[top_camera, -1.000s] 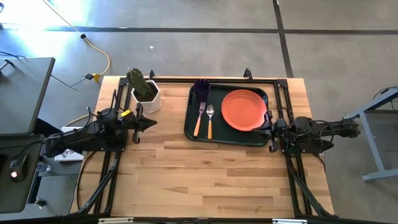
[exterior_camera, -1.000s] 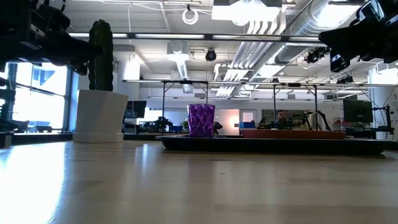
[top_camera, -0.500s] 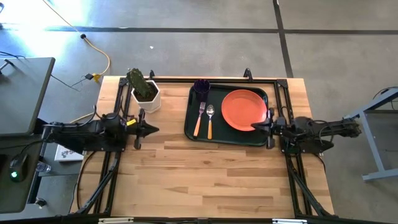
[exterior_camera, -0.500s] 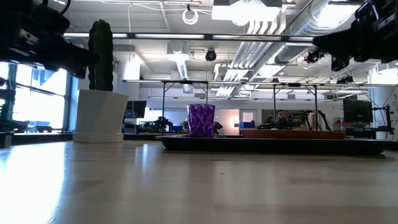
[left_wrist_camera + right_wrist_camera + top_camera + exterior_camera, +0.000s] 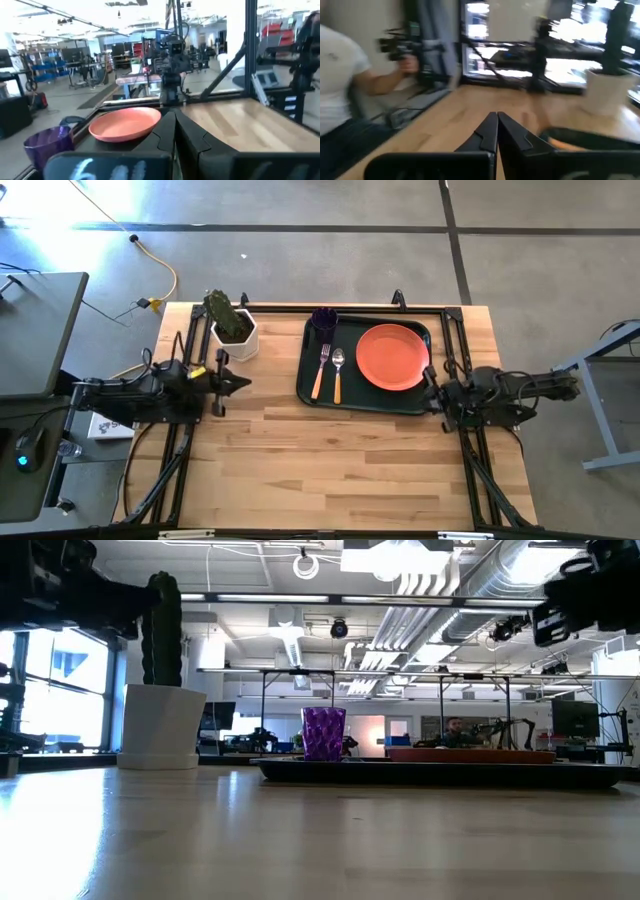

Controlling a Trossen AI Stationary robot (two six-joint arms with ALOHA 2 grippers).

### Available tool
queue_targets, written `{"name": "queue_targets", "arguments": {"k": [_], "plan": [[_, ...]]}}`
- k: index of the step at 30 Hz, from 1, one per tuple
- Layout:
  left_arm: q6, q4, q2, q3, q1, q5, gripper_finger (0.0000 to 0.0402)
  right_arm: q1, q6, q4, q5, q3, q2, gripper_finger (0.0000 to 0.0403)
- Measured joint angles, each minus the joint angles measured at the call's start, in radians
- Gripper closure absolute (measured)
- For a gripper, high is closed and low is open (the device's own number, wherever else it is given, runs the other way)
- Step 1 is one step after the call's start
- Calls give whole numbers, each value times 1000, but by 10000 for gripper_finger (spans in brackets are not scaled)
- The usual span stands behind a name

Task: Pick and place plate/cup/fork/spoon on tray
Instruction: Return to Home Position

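The dark green tray (image 5: 308, 370) lies at the table's far right. On it rest the orange-red plate (image 5: 392, 356), the purple cup (image 5: 323, 319) at its far left corner, the fork (image 5: 321, 369) and the spoon (image 5: 338, 373) side by side. The plate (image 5: 126, 123) and cup (image 5: 46, 141) also show in the left wrist view. My left gripper (image 5: 247, 382) is shut and empty above the table, left of the tray. My right gripper (image 5: 428, 392) is shut and empty by the tray's near right corner.
A white pot with a green cactus (image 5: 233, 327) stands at the far left of the table, just beyond my left gripper. A person in a white shirt (image 5: 340, 80) shows in the room in the right wrist view. Bare wood (image 5: 340, 470) fills the table's near half.
My left arm has barely moved. My right gripper has moved a little nearer. The things on the tray have not moved.
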Motion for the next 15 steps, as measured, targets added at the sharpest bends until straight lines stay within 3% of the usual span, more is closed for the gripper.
{"name": "queue_targets", "arguments": {"k": [6,15], "plan": [[133,-100,21,-1,0,-19,401,0,60,-9,206,-40,4,402],[149,-15,25,0,0,-3,401,-1,44,-1,218,-44,16,402]]}}
